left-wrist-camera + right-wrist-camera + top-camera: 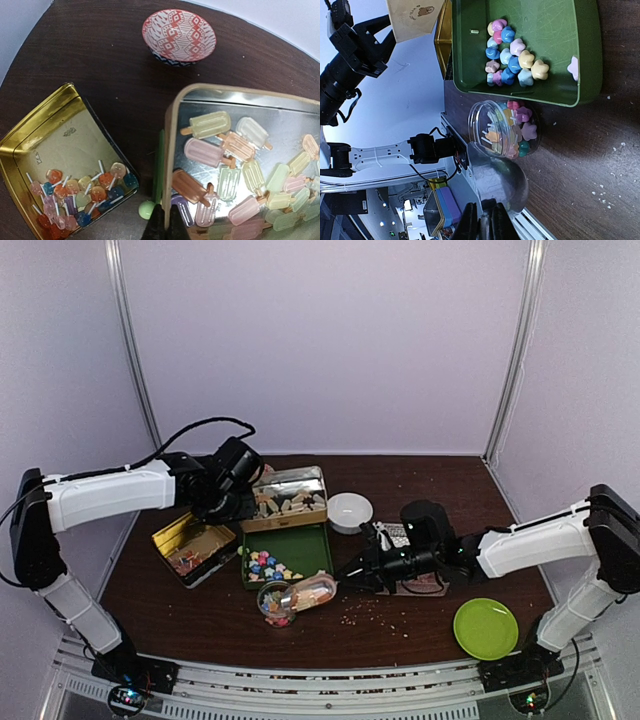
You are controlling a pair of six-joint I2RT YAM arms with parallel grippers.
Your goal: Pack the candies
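Note:
Pastel star-shaped candies (268, 565) (514, 54) lie in a green tray (310, 545) (560, 65). More stars and small lollipops fill a clear round container (280, 602) (506, 127) standing upright in front of the tray. My right gripper (347, 577) (482, 225) is shut on a clear scoop. Pale chunky candies (288, 503), popsicle-shaped in the left wrist view (235, 160), lie in a silver tin (290, 480). My left gripper (238, 508) (166, 225) is shut on the tin's rim (169, 150).
A gold tin (180, 532) (45, 145) holding small lollipops sits left of the green tray. A white bowl (350, 511) stands behind the tray, and a red-patterned bowl (179, 35) shows in the left wrist view. A lime plate (486, 628) lies front right. Crumbs (380, 615) dot the table.

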